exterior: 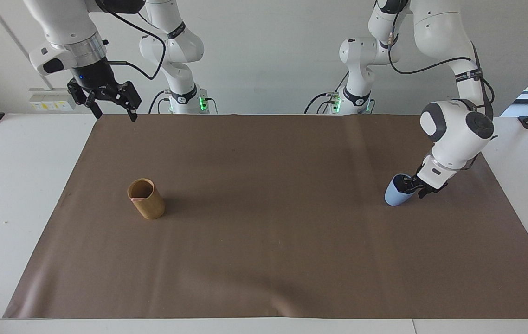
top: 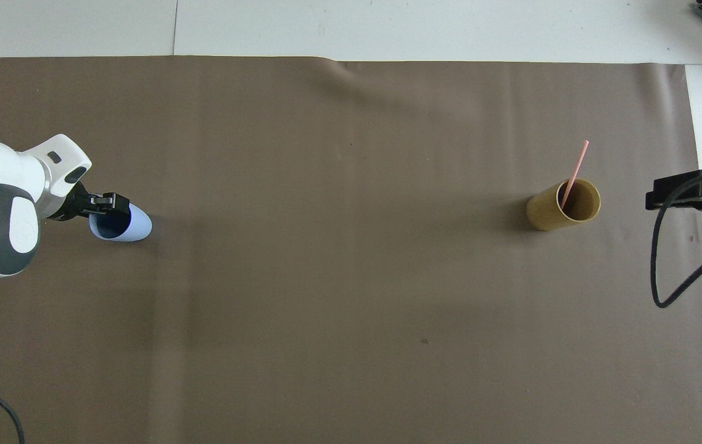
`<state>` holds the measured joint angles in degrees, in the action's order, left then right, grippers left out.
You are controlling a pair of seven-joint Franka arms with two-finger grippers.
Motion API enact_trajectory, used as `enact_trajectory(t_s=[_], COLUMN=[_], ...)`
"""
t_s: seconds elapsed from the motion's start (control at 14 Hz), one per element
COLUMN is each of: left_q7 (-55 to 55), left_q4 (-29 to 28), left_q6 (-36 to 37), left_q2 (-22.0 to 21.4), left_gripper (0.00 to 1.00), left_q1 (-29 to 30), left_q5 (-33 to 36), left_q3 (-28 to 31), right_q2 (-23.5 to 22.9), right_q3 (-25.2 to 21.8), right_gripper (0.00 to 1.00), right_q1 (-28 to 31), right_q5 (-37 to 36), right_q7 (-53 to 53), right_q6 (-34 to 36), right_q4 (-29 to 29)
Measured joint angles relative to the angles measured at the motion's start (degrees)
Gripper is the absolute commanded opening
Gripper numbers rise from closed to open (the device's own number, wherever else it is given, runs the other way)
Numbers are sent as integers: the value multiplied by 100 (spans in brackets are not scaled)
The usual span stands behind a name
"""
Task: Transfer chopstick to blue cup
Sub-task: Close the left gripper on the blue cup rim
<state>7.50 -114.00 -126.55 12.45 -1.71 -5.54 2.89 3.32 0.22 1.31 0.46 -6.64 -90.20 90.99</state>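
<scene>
My left gripper (exterior: 407, 187) is down at the rim of the blue cup (exterior: 395, 196), which stands toward the left arm's end of the brown mat (exterior: 264, 260). One finger seems to sit inside the mouth, but I cannot tell whether the rim is pinched yet. My right gripper (exterior: 112, 107) hangs high over the mat's end edge beyond the tan cup, fingers spread wide and empty; that arm waits. The chopstick (top: 574, 172) stands leaning in the tan cup (top: 562, 205), toward the right arm's end, well apart from the blue cup.

Step in hand, as I judge it: securing the blue cup, chopstick untouched. Next I need a firm rim grip, then the two cups brought together.

Room: the mat between the cups is bare; the blue cup stands near the mat's end edge.
</scene>
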Motion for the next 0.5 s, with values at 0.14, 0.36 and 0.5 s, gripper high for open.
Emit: enact_trajectory(t_s=[0.14, 0.36, 0.5], left_q7=[11, 16, 22], left_q4=[-5, -24, -26], left_q6=[-1, 2, 6], left_q2=[-15, -13, -13], left_gripper=[0, 0, 0], left_q1=[1, 1, 1], left_q5=[-8, -9, -10], left_q3=[5, 7, 7], right_q2=[8, -32, -54], right_q3=[1, 6, 44], right_gripper=[100, 100, 100], right_q1=[0, -8, -28], right_q5=[0, 0, 0], right_q7=[1, 2, 2], right_q6=[-6, -254, -370], right_q4=[86, 304, 359])
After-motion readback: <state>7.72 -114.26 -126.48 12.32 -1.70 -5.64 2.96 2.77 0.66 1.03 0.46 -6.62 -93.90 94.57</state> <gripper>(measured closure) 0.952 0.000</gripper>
